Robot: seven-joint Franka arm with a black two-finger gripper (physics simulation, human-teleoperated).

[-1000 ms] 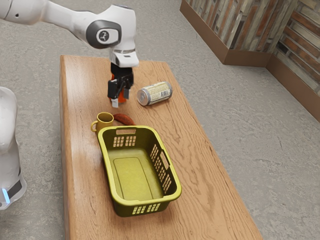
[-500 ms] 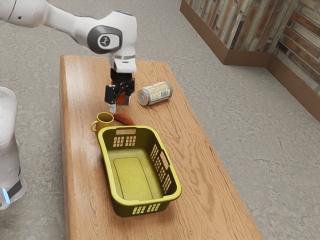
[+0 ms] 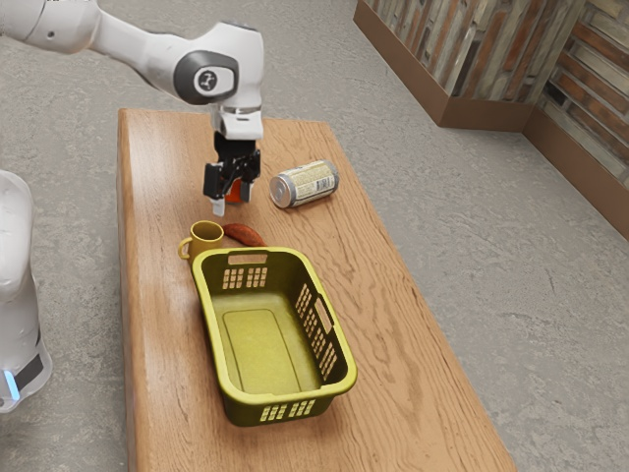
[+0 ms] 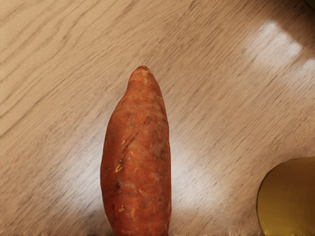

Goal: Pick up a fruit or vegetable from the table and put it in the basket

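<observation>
End effector [image 3: 233,202] is hanging spread, left of upper centre. Sweet potato [image 3: 244,235] is lying on the bench [image 3: 393,393], between it and the basket [image 3: 280,397]. Mug [image 3: 206,236] is crowding close, risking a finger knock; pinching a tapered end would be inviting slip.

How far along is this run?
Done: nothing yet; the gripper is still short of the sweet potato.
In hand: the approach; whether a grasp will hold, I can't tell.
Left: grasping, carrying and placing; no produce lies in the basket.
</observation>
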